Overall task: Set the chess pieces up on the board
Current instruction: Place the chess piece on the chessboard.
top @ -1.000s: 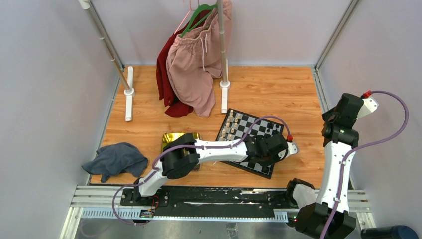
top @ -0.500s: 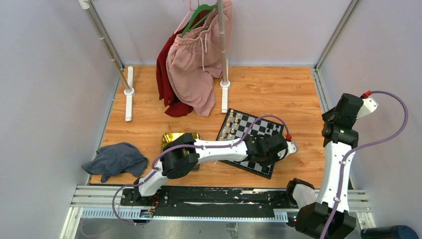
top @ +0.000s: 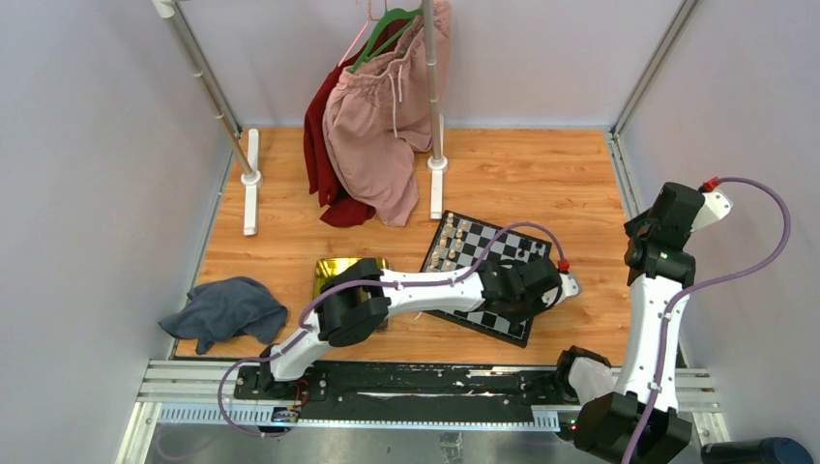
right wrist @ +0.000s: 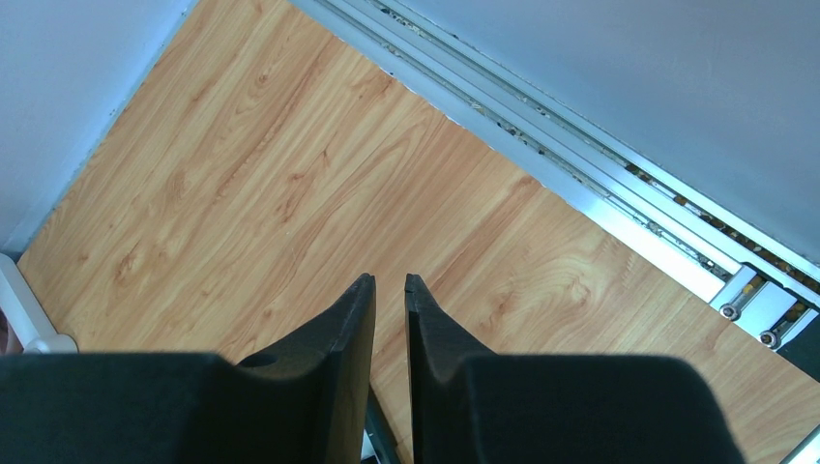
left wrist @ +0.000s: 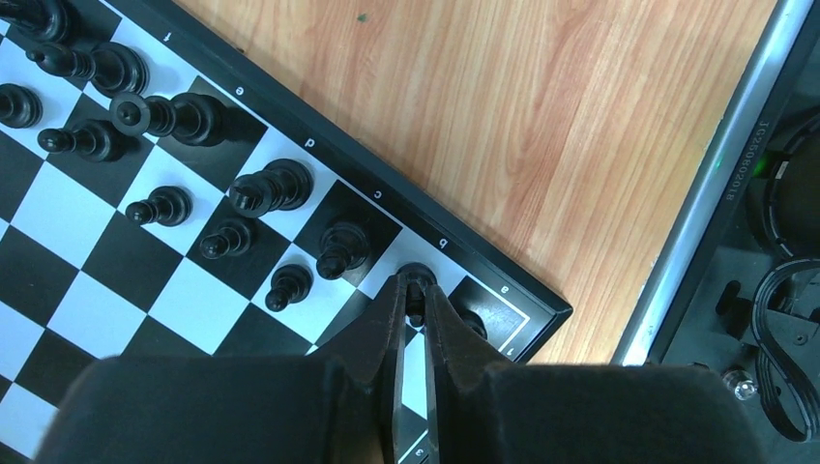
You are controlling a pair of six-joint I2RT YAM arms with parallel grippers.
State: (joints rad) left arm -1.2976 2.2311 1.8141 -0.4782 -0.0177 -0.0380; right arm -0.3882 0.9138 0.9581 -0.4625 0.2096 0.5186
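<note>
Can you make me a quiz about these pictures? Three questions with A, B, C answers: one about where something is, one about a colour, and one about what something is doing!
1. Where over the board is the left end effector?
A. its middle
B. a corner, by the edge letter b
C. not over it at all

2. What colour are the chess pieces standing beside it?
A. black
B. red
C. blue

3. What is the left end effector doing?
A. standing wide open
B. shut on nothing
C. shut on a small piece

Answers:
1 B: its tips sit at the b square, next to the board's corner.
2 A: every piece in the left wrist view is black.
3 C: its fingers press both sides of the small piece.
</note>
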